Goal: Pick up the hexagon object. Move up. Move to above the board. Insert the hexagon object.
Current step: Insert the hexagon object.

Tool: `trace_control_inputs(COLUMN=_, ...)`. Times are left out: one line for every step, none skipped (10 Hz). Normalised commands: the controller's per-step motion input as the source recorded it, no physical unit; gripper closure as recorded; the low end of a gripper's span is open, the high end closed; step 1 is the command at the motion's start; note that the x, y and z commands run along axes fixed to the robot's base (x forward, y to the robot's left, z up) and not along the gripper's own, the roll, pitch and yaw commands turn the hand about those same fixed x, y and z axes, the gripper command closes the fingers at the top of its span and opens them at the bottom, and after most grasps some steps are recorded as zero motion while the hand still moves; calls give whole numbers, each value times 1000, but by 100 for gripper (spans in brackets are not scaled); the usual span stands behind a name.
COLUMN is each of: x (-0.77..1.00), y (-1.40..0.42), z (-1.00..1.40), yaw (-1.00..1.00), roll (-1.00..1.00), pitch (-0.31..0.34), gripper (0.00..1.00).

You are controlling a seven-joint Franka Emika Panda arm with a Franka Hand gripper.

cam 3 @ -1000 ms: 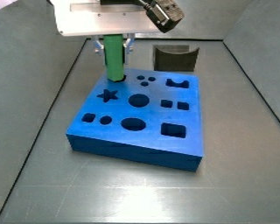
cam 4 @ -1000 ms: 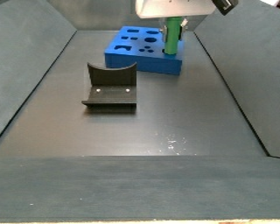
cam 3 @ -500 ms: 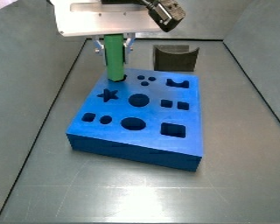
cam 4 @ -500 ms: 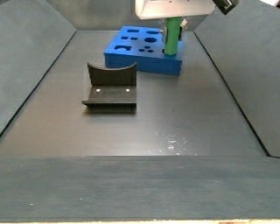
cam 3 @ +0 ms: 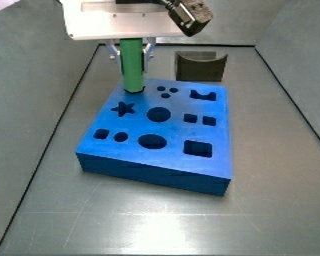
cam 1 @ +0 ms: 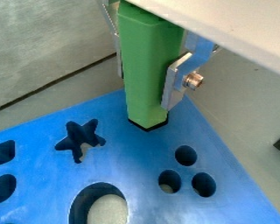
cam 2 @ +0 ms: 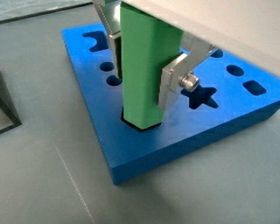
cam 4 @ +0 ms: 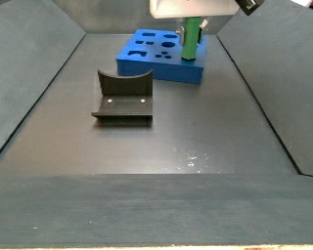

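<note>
Grey metal flooring point(cam 3: 149, 215) carried the flat blue foam board point(cam 3: 170, 135). Above its corner hole, the gripper point(cam 1: 149, 66) clamped the slim green hexagonal peg point(cam 1: 146, 61) upright near mid-length; probably light, rigid, and smooth-sided.

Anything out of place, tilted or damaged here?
Nothing stands out. The end effector holds the green peg upright, its lower end just above a corner hole of the blue board. The board lies flat and looks intact; the fixture stands apart on the floor.
</note>
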Motion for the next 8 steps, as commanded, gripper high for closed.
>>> trace_control_inputs(x=180, y=-80, z=-931, yaw=60, roll=314, pitch=-131, gripper=100)
trace_control_inputs(x=266, y=-60, z=-1000, yaw=17, roll=229, pitch=-91, gripper=100)
trace_control_inputs(x=474, y=-166, z=-1000, yaw=-71, roll=229, pitch=-94, gripper=100)
trace_control_inputs(x=403, y=-166, z=-1000, yaw=-94, roll=226, pitch=-129, gripper=100)
trace_control_inputs(x=57, y=0, z=-151, yaw=-106, roll=34, pitch=-200, gripper=100)
trace_control_inputs(x=0, y=0, z=0, yaw=0, roll=0, pitch=6, gripper=100)
trace_control_inputs(x=151, y=0, z=-286, yaw=0, roll=243, pitch=463, gripper=100)
trace_control_inputs(x=177, y=-103, z=-286, yaw=0, roll=443, pitch=740, gripper=100)
